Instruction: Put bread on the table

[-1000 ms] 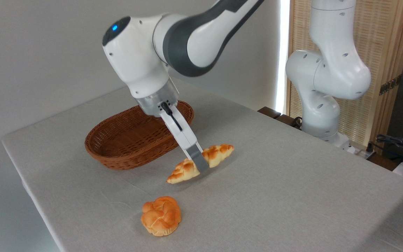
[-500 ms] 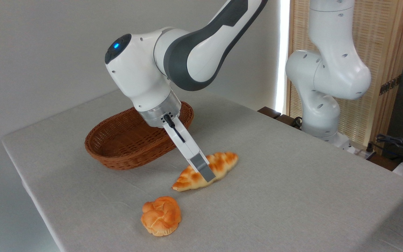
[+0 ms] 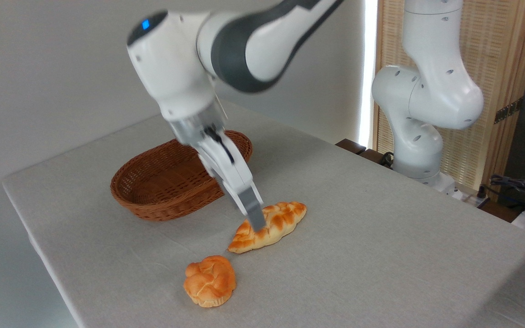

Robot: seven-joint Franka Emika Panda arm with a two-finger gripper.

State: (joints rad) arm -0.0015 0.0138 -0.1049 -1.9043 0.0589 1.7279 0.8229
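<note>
The round bun (image 3: 209, 280) sits nearest, on the grey table (image 3: 381, 255). Just behind it the long bread (image 3: 274, 224) lies flat on the table. My gripper (image 3: 257, 219) is right at the bread's near side, blurry. My fingers are open, not squeezing it. Farther back sits the brown basket (image 3: 171, 182), apart from the bread.

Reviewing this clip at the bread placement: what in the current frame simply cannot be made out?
- End effector: motion-blurred, so its exact edges are unclear.
- Bread: its middle is covered by that finger; any contact is hidden.
- Basket: its right inner part is behind the arm.
- Table: near and right edges are cut by the frame.
</note>
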